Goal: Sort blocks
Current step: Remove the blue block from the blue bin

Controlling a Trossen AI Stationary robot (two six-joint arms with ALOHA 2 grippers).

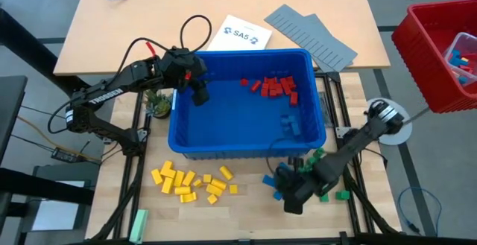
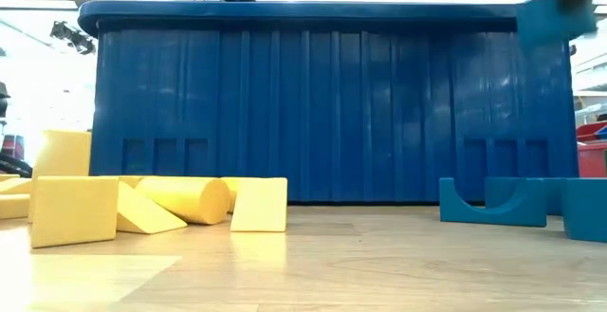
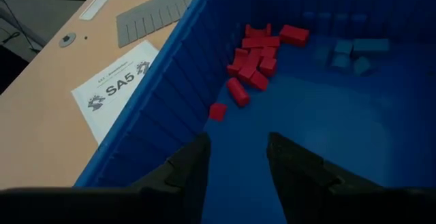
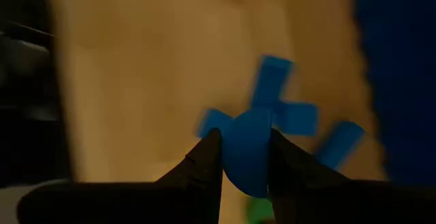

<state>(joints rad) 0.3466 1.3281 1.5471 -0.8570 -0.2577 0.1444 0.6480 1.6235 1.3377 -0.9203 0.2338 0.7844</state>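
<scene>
Step in hand: carrying blue. Right hand (image 4: 244, 157), lower right of the high view, is clenched on a small blue plastic block (image 4: 246, 152) above the wooden counter (image 1: 246, 208). Left hand (image 3: 235, 159) hangs released inside the big blue plastic bin (image 1: 313, 137), near the red bricks (image 1: 274, 87). Next: set it with the blue pile (image 1: 270, 184).

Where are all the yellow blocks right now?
The yellow blocks lie in a loose pile on the table in front of the blue bin, near its left front corner in the high view, with the blue and green blocks farther right.
</scene>
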